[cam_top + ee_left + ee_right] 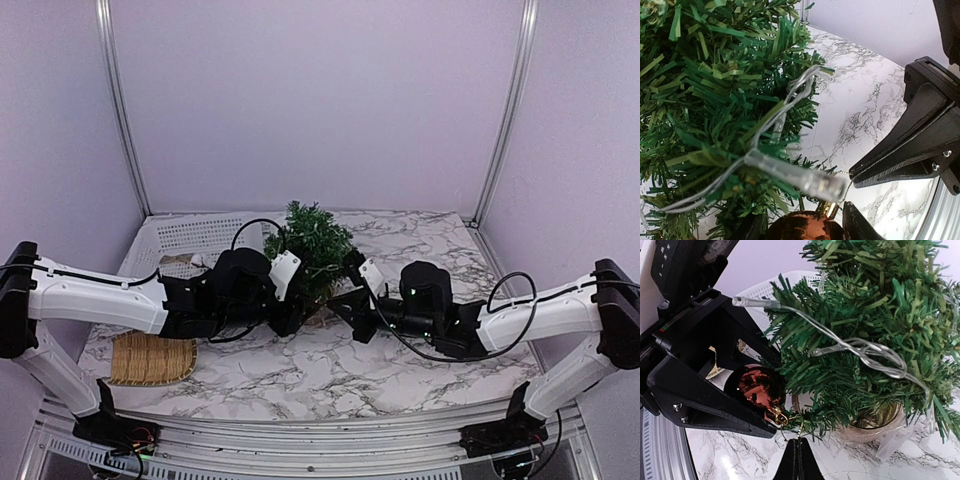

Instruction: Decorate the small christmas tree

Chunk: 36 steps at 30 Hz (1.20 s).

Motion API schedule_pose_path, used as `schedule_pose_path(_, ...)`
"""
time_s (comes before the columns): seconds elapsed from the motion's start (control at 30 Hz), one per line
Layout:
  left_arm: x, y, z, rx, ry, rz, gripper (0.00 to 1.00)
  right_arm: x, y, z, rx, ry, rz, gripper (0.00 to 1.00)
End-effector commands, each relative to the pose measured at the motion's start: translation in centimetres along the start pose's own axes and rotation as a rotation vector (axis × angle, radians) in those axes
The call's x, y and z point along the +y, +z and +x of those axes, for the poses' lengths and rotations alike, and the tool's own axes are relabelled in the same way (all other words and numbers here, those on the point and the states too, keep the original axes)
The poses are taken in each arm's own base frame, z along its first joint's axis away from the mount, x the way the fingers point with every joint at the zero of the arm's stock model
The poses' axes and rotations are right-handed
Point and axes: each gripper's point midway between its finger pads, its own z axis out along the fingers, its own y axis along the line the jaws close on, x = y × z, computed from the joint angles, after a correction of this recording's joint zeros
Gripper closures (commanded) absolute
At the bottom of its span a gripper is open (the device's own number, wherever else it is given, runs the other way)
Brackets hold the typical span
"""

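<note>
The small christmas tree (312, 240) is found at the centre of the top view, on the marbled table (400, 370), between the two arms; its tan pot (870, 427) shows at the lower right of the right wrist view. A clear light string (860, 350) is already draped through the branches, so that part is judged done. No ornament is seen hanging on a branch yet. A copper-brown bauble (756, 385) is clamped between the fingers of the left gripper (290, 305), just beside the lower branches at centre left of the right wrist view. Its gold cap (777, 415) is turned toward the right gripper (797, 442), whose fingers are pressed together, apparently on the thin hanging loop (842, 175) leading off the cap. The bauble is judged not yet hung: the loop has still to be opened and slipped over a twig. A woven basket (150, 358) lies at lower left of the top view; whether further ornaments remain there cannot be told.
</note>
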Motion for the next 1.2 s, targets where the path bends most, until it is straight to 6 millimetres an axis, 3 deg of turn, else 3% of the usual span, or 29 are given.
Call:
schedule_pose_path(0.0,0.3,0.1,-0.2,0.009,-0.004,-0.037,0.69,-0.4,0.5,-1.1,-0.008,-0.012,0.021,1.00)
schedule_pose_path(0.37,-0.2,-1.4,0.2,-0.021,-0.012,-0.065,0.70,0.4,0.0,-2.3,-0.015,-0.033,0.002,1.00)
schedule_pose_path(0.6,0.2,-2.2,0.0,-0.087,-0.133,-0.086,0.70,0.5,-0.1,-2.0,0.002,-0.046,0.013,1.00)
schedule_pose_path(1.17,-0.2,-1.5,0.2,-0.119,-0.166,-0.106,0.69,0.8,0.8,-2.6,0.012,-0.073,0.006,1.00)
